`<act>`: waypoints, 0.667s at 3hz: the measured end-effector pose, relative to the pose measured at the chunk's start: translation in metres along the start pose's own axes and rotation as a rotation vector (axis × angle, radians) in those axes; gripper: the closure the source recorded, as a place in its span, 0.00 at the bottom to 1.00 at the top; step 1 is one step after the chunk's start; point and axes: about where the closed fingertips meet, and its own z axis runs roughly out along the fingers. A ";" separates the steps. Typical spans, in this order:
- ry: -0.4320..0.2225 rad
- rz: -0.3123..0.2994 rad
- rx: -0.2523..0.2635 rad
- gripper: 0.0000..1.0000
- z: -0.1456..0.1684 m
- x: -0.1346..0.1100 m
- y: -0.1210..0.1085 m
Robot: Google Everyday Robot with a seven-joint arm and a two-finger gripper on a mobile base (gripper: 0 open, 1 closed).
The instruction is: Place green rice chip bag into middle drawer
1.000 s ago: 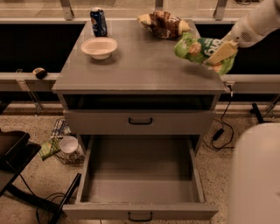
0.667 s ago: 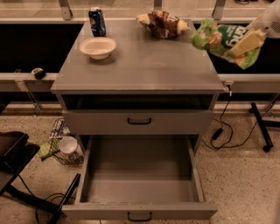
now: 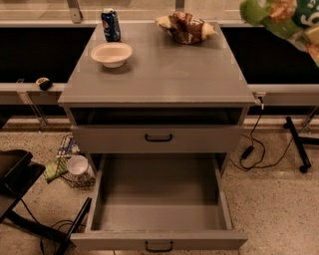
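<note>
The green rice chip bag hangs in the air at the top right corner, beyond the cabinet's right edge and well above the floor. My gripper shows only as a tan piece at the right edge, closed on the bag; the arm is out of view. The middle drawer is pulled out wide at the bottom front, its grey floor bare, with a black bar handle on its front. The bag is far up and to the right of it.
On the cabinet top stand a blue can, a white bowl and a brown-and-tan snack bag. A closed drawer front sits above the open one. A wire basket and a black chair are at left, cables at right.
The bag and gripper have moved up and to the right, off the cabinet top to the frame's top right corner. The white arm has left the view.
</note>
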 end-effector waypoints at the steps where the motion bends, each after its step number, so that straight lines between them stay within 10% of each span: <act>1: -0.035 -0.093 -0.010 1.00 -0.027 -0.022 0.058; 2: 0.071 -0.098 -0.013 1.00 -0.028 0.037 0.102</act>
